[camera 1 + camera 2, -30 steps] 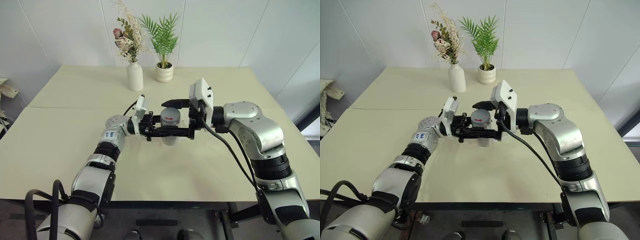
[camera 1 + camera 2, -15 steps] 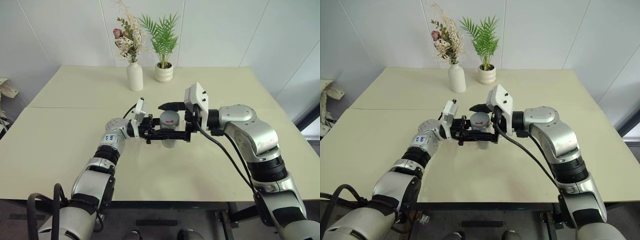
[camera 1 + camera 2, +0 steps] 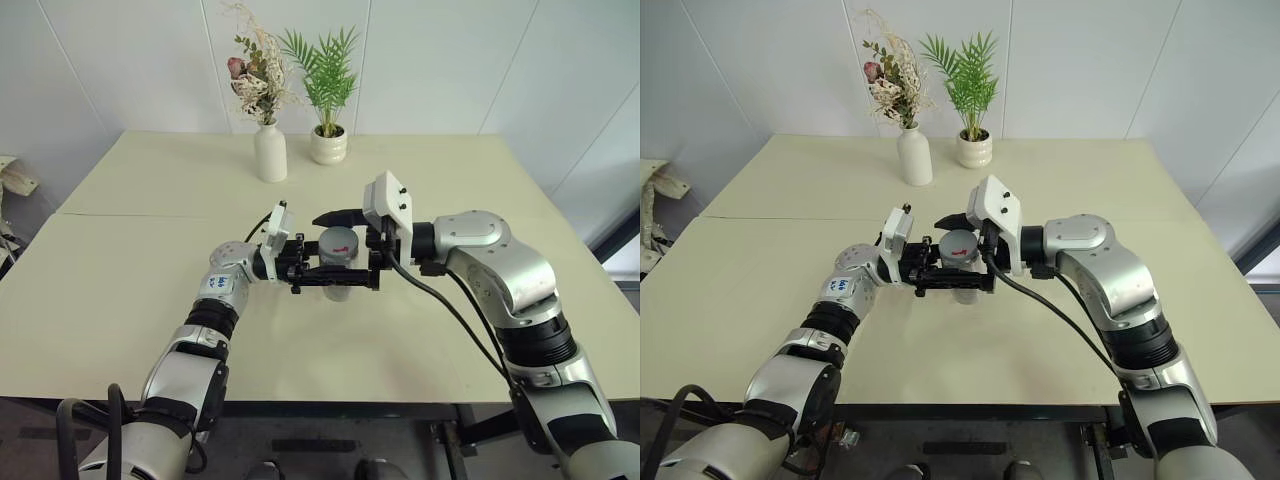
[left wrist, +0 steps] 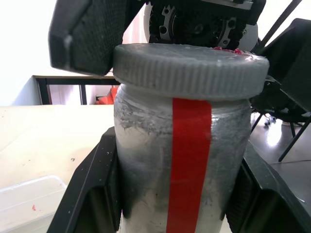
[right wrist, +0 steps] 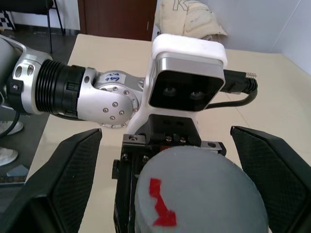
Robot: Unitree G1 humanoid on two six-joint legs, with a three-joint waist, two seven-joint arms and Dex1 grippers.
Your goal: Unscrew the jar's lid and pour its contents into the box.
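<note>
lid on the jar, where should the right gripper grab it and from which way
Probably by the lid's ribbed rim, fingers on opposite sides, coming level from the robot's right. The left gripper clamps the upright jar lower down, leaving the rim free, and the open right gripper already straddles it.

My arms are brushed silver shells broken by black ribbed joint rings, the forearm casings dotted with small round screws. My left forearm carries a small blue-and-white sticker and some handwritten blue marks on its silver housing. A black cable loops out from my right wrist and trails back along that arm; another black cable curls beside my left upper arm. Each wrist bears a white camera block with a dark face and two lenses. My left gripper (image 3: 330,277) and right gripper (image 5: 163,170) have matte black, finely textured fingers.
</note>
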